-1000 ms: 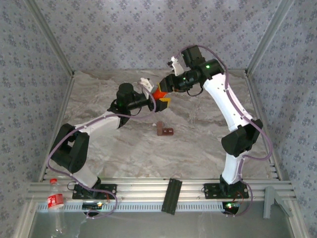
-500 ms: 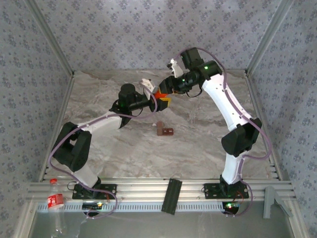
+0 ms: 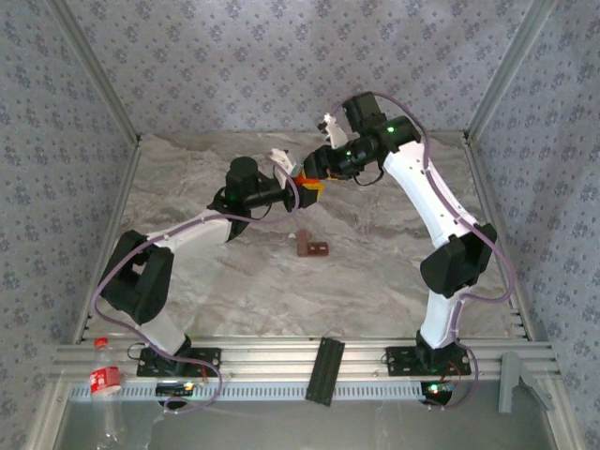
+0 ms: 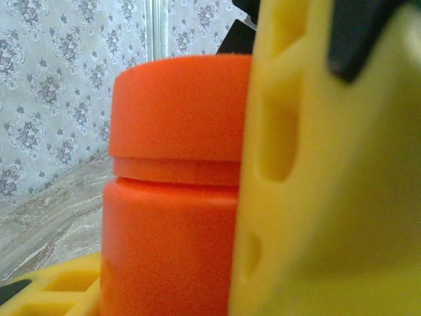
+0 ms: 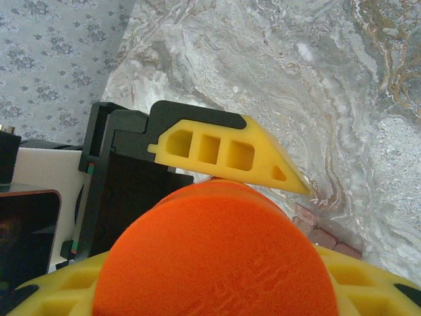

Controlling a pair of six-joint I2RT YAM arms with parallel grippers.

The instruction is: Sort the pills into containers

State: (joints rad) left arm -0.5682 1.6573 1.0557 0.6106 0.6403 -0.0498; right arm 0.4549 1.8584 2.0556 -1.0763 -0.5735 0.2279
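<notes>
Upper center, the left gripper [image 3: 296,190] is closing around the orange bottle [image 4: 171,217] while the right gripper [image 3: 311,179] is gripping its cap [image 5: 214,257]. The containers [image 3: 312,247] are lying just below.

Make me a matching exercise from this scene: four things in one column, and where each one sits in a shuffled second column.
Things:
1. orange bottle
2. containers
3. clear bottle with red label
4. black bracket

Places:
A. across the middle of the near aluminium rail
B. on the marble table, near its middle
C. raised in midair
D. in the near-left corner

Pairs: 1-C, 2-B, 3-D, 4-A
</notes>
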